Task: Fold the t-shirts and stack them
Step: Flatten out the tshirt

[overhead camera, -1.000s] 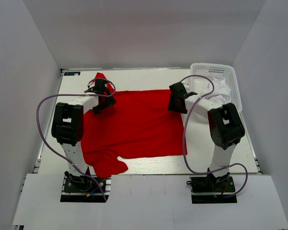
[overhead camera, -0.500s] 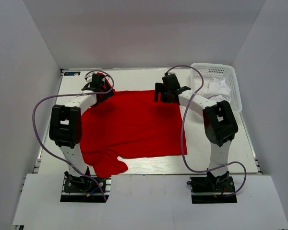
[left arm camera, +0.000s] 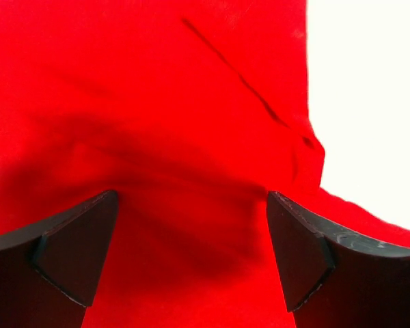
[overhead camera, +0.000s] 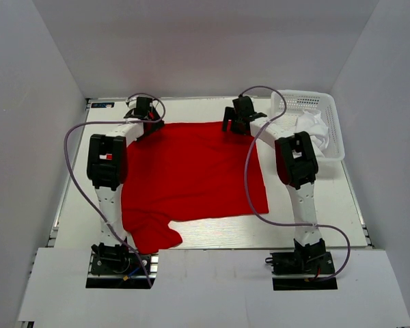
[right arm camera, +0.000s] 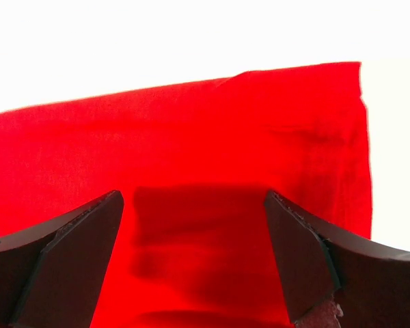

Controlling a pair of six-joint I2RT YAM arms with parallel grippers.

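Note:
The red t-shirt [overhead camera: 191, 171] lies spread flat on the table, one sleeve bunched at the near left. My left gripper [overhead camera: 143, 116] is at its far left corner, jaws open over red cloth [left arm camera: 191, 137]. My right gripper [overhead camera: 240, 119] is at its far right corner, jaws open over the red cloth [right arm camera: 191, 157] near its far edge. Neither holds anything. The white t-shirt [overhead camera: 316, 130] lies crumpled in the basket.
A white lattice basket [overhead camera: 307, 102] stands at the far right corner of the table. White walls close in the table on three sides. Purple cables loop from both arms.
Both grippers have moved toward the far edge of the table, to the shirt's far corners. The shirt's far edge now lies straighter and flatter.

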